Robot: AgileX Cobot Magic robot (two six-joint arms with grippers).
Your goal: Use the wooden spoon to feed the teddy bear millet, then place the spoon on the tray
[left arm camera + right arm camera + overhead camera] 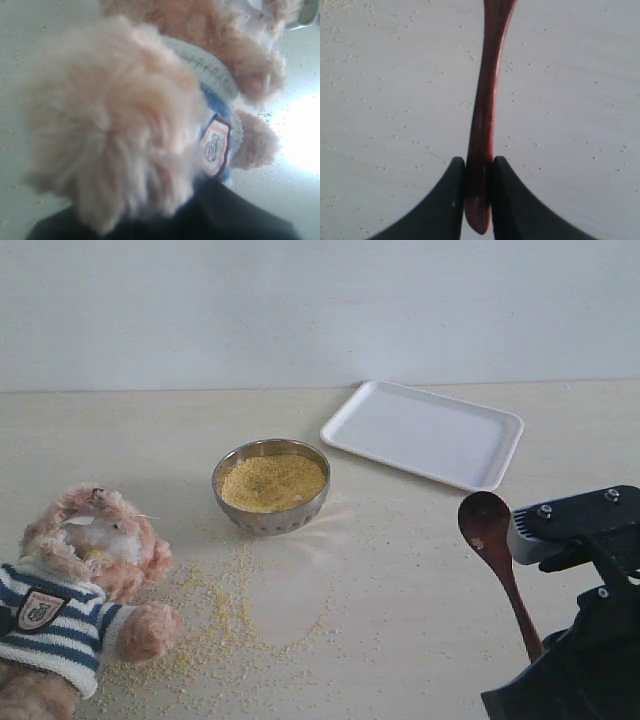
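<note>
Mid-desk: bowl [271, 518] heaped with millet [272, 482]; loose grains strewn over desk [420, 580] toward bear [75, 590], near-left corner. Far edge, right: tray [425, 432]. Wrist and exterior views show right tool [479, 165] clamped on spoon [487, 100] handle, near right edge. Left tool [200, 222]: only a dark part shows past fur; cannot tell its state.

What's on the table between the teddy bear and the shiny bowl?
Only loose yellow millet grains, spilled on the table between the teddy bear and the steel bowl. Nothing else lies there. The exterior view shows it.
</note>
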